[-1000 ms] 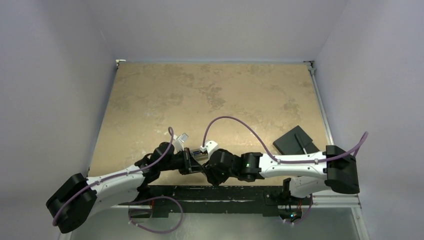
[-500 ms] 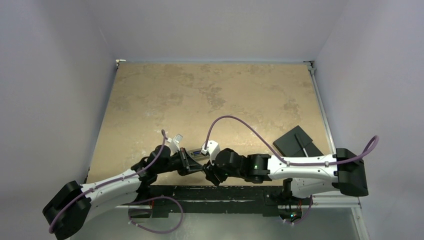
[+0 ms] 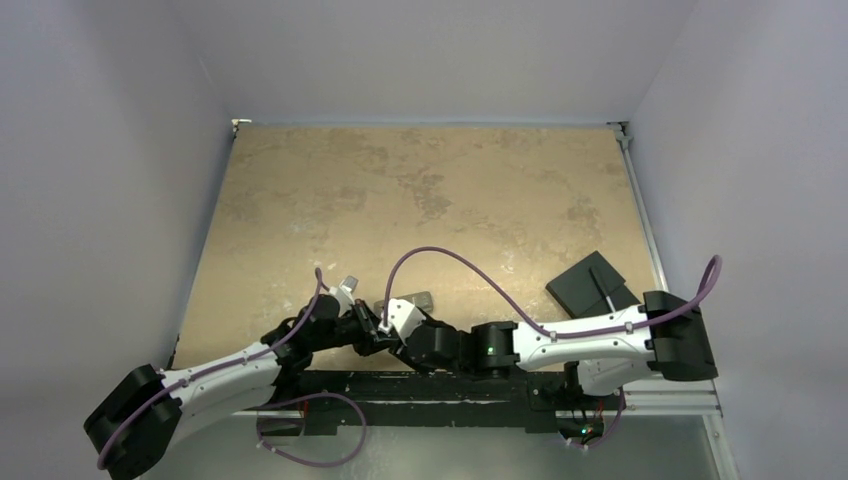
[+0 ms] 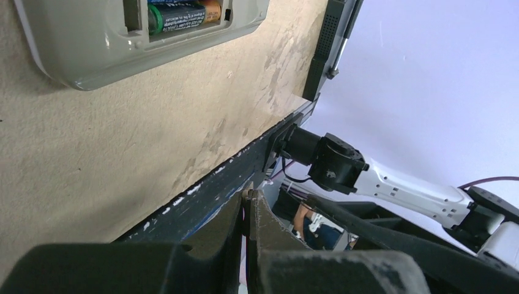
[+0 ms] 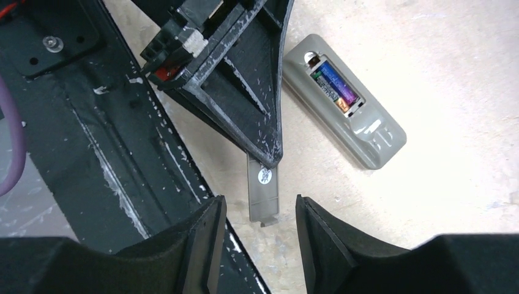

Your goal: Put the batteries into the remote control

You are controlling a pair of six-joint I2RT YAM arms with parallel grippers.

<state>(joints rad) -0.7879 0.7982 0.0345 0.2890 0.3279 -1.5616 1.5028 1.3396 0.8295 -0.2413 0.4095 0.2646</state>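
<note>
The remote control (image 5: 367, 131) lies grey underside up on the table, also seen in the top view (image 3: 412, 300) and in the left wrist view (image 4: 122, 58). The batteries (image 5: 333, 86) sit in its open recess (image 4: 180, 15). My left gripper (image 5: 272, 156) is shut on one end of the small flat grey cover piece (image 5: 263, 196); its fingers (image 4: 269, 226) press together over the table's front edge. My right gripper (image 5: 260, 201) is open, its fingertips either side of the cover's free end without touching it. In the top view both grippers meet near the front edge (image 3: 383, 328).
A larger flat black slab (image 3: 590, 283) lies at the right of the tan table (image 3: 420, 190). The dark front rail (image 5: 92, 122) runs just beside both grippers. Purple cables (image 3: 450, 255) arch over the right arm.
The remote still lies on the table. The right gripper has swung left and nearer the front edge, meeting the left gripper's tips; the left gripper turned in place.
</note>
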